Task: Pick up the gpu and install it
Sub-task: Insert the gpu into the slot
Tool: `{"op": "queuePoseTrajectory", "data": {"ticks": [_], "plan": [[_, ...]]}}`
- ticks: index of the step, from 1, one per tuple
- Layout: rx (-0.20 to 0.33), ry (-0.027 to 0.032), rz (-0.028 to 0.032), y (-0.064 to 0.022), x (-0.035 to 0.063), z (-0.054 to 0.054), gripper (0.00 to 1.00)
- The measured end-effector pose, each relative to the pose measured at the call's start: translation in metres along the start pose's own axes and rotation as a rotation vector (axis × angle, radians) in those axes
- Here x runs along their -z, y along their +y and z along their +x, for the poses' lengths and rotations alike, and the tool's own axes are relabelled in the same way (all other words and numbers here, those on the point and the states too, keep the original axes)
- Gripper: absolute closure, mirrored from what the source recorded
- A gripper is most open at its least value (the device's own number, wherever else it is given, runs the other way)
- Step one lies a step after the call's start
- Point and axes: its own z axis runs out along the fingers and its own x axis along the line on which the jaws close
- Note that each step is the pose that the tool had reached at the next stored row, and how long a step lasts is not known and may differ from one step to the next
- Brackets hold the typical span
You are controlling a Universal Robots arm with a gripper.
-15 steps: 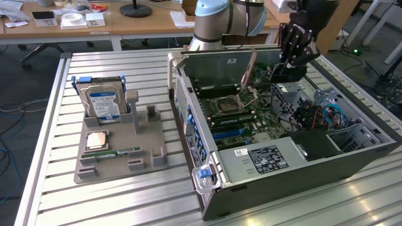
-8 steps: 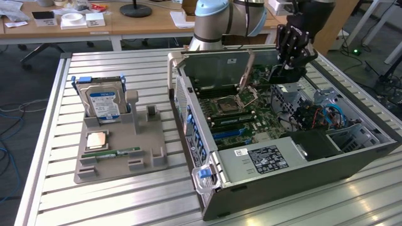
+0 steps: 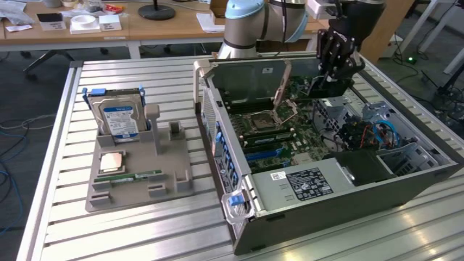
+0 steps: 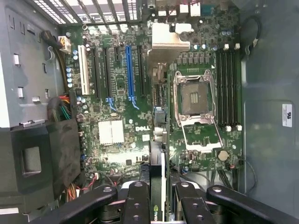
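Slatted table (image 3: pixel 145 223) | arm (image 3: pixel 250 22) angled down over open case (image 3: pixel 326 212) | tool (image 4: pixel 161 186) partly closed, gripping gpu (image 4: pixel 156 158)

Robotics lab, robot arm (image 3: pixel 250 22) over a slatted aluminium desk (image 3: pixel 130 234), opened computer case (image 3: pixel 340 204), grey parts fixture (image 3: pixel 130 191), cluttered wooden desks (image 3: pixel 174 30) behind

Bright, even light; soft shadows

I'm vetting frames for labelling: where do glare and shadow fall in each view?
Exterior view: light glares off the slatted table, while the case interior is shaded. Wrist view: the heatsink washes out white; the gpu in the gripper is dim.
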Motion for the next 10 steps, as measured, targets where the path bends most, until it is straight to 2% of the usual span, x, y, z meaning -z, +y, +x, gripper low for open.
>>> {"op": "queuePoseTrajectory", "data": {"ticks": [10], "plan": [[0.005,-0.0001,-0.0001,0.0082,-0.0004,0.0095,0.74]]}}
